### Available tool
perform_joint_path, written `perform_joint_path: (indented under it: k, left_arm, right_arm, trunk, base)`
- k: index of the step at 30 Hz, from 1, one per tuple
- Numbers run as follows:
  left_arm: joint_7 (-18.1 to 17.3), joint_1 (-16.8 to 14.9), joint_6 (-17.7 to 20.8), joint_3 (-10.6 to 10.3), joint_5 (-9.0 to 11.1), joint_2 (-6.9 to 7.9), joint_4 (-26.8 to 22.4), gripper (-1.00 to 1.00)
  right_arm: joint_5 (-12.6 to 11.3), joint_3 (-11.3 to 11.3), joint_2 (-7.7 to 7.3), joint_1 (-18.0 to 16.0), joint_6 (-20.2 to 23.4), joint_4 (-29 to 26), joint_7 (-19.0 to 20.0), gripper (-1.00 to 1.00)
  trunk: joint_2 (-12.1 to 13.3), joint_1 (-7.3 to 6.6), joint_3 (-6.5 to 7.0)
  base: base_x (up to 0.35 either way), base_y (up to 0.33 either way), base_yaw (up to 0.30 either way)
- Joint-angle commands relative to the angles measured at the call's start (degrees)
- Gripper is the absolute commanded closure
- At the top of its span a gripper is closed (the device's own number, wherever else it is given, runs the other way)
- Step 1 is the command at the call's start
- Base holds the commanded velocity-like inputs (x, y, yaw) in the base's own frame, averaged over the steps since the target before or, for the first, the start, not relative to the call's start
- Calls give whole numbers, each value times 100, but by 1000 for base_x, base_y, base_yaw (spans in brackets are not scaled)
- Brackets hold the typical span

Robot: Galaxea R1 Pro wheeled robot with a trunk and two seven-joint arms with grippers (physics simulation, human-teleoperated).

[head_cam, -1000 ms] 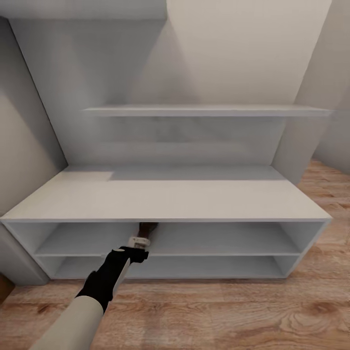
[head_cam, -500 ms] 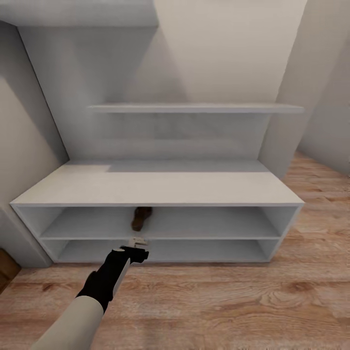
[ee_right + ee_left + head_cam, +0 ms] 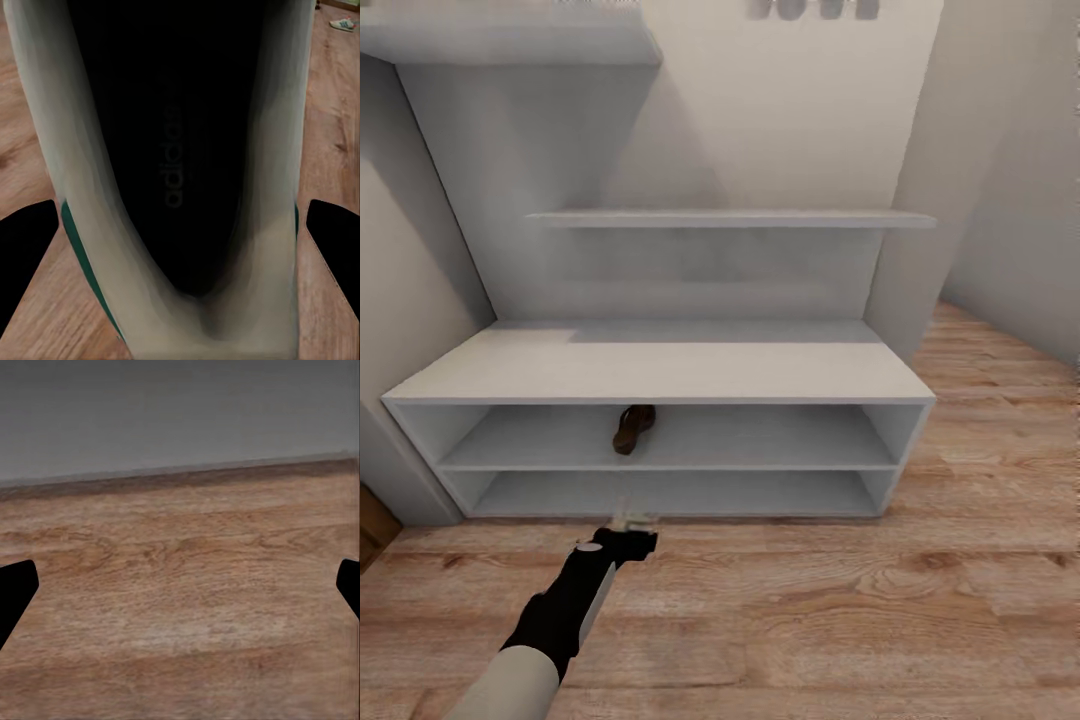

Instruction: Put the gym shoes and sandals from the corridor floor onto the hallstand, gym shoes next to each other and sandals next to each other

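One dark brown sandal [image 3: 631, 428] lies on the upper open shelf of the pale grey hallstand [image 3: 660, 372], near its middle. My left gripper [image 3: 632, 518] hangs over the corridor floor [image 3: 860, 600] in front of the rack, clear of the sandal. In the left wrist view that gripper [image 3: 180, 592] is open, with bare wood planks between its fingers. A cream-white gym shoe [image 3: 180, 150] with a green stripe and black insole sits between the fingers of my right gripper [image 3: 182, 240], which press on its sides. A second gym shoe [image 3: 343, 24] lies far off on the floor.
A long wall shelf [image 3: 730, 218] hangs above the bench top, and hooks [image 3: 815, 8] sit high on the wall. Grey walls close in on the left and right of the rack. A brown object [image 3: 370, 525] shows at the left edge. Wood floor stretches to the right.
My left gripper has let go of the sandal and pulled back out of the shelf to over the floor. The head view has backed away, so the rack looks smaller.
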Motion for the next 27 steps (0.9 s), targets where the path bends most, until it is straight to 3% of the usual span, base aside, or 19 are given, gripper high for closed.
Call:
perform_joint_path:
  k: [1, 2, 4, 5, 6, 9, 10, 16, 19, 27]
  left_arm:
    - [-49, 221, -264, 201, -54, 23, 6, -100]
    - [-117, 453, -603, 382, -53, 57, 24, -100]
    - [-203, 610, -833, 474, -52, 101, 31, -100]
    - [-420, 845, -1152, 560, -51, 211, 37, -100]
    - [-1020, 1197, -1611, 625, -46, 469, 50, -100]
    - [-1750, 1546, -2082, 700, -16, 734, 74, -100]
    - [-2154, 1766, -2438, 840, 75, 867, 125, -100]
    - [-3012, 2230, -3323, 1341, 340, 1040, 470, -100]
    - [-3363, 2395, -3555, 1572, 384, 1102, 677, -100]
    - [-3758, 2534, -4002, 1898, 419, 1197, 1209, -100]
  right_arm:
    - [14, -14, 2, -7, -20, 7, 23, 100]
    - [15, -13, 5, -7, -20, 7, 23, 100]
    - [14, -12, 7, -7, -20, 10, 23, 100]
    - [18, -10, 12, -7, -20, 13, 23, 100]
    - [42, -4, 19, -7, -20, 17, 23, 100]
    - [81, -1, 24, -7, -26, 24, 23, 100]
    - [105, 3, 25, -7, -28, 29, 23, 100]
    - [131, 11, 34, -7, -31, 40, 23, 100]
    - [135, 14, 43, -7, -39, 41, 23, 100]
    - [138, 15, 52, -8, -41, 43, 28, 100]
  trunk:
    - [-2, -4, -4]
    - [-2, -4, -4]
    - [-2, -4, -4]
    - [-2, -4, -4]
    - [-2, -4, -4]
    - [-2, -4, -4]
    - [-2, -4, -4]
    - [-2, -4, -4]
    - [-2, -4, -4]
    - [-2, -4, -4]
  base:
    - [-248, -191, 0]
    - [-218, -156, 0]
    - [-175, -119, 0]
    - [-81, -54, 0]
    - [-27, -18, 0]
    - [-12, -8, 0]
    - [-4, -3, 0]
    - [-2, -1, 0]
    - [0, 0, 0]
    - [0, 0, 0]
